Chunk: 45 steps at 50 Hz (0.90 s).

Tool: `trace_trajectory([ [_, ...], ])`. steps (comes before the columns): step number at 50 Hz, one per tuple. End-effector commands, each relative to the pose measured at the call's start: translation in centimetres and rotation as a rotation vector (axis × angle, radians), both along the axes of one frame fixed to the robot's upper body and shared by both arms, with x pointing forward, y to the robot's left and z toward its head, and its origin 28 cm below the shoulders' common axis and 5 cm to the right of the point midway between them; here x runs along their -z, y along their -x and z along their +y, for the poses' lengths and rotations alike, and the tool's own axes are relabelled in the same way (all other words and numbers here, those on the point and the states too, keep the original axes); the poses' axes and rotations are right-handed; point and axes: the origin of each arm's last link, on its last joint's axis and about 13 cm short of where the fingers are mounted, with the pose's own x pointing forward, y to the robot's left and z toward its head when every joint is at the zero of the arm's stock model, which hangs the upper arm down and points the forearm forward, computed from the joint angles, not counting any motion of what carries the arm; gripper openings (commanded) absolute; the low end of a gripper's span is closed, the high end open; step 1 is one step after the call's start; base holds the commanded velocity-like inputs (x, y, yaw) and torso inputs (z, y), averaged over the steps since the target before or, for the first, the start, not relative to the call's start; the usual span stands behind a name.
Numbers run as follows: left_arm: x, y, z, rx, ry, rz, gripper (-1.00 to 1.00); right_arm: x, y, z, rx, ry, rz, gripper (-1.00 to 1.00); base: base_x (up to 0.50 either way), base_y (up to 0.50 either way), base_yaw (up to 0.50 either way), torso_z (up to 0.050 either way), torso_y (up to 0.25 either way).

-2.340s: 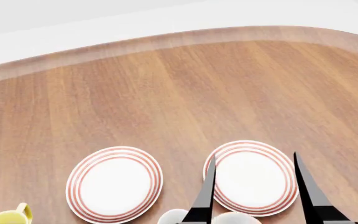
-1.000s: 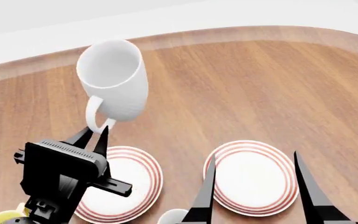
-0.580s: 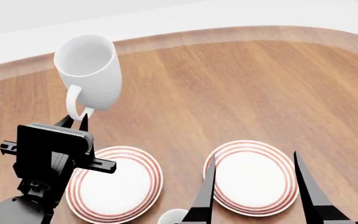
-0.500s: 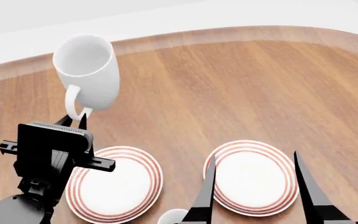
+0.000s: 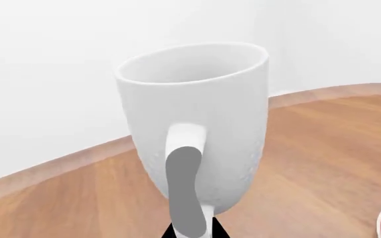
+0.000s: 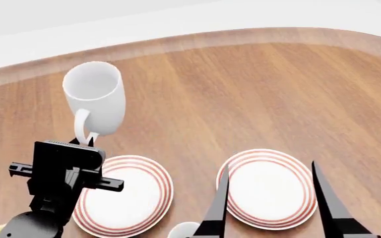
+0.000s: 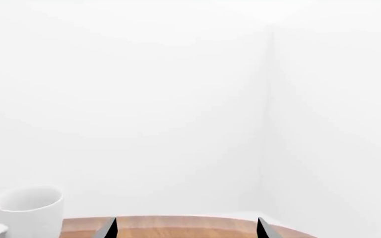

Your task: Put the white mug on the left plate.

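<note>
Glossy white mug (image 6: 96, 102), loop handle apparently in left hand (image 6: 87, 141).

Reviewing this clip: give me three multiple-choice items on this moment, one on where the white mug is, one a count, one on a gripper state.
1. Where is the white mug?
A. Held in the air by its handle
B. Standing on the right plate
C. Lying on the floor

2. How many red-ringed plates show in the head view?
A. One
B. Two
C. Four

3. How does the right gripper stand?
A. Shut on a plate
B. Shut on the mug
C. Open, holding nothing

Answers: 1 A, the left gripper pinches the handle. 2 B, the left plate and the right plate. 3 C, its fingers stand wide apart.
</note>
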Motion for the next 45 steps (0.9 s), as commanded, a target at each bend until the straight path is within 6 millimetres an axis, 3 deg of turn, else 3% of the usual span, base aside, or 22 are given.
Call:
trace_trajectory([
  [1, 1.3, -0.1, -0.5, 0.015, 0.008, 0.014, -1.00, -0.1, -0.2, 0.0, -0.002, -0.004, -0.014, 1.00, 0.00, 0.00, 0.00, 0.000, 0.000],
  [23, 4.8, 2.3, -0.5, 0.015, 0.031, 0.083, -1.00, 0.0, -0.2, 0.0, -0.005, -0.003, -0.011, 1.00, 0.00, 0.00, 0.00, 0.000, 0.000],
  [45, 5.8, 3.1, -0.9, 0.037, 0.017, 0.102, -1.00, -0.1, -0.2, 0.1, -0.008, -0.002, -0.013, 1.00, 0.00, 0.00, 0.00, 0.000, 0.000],
])
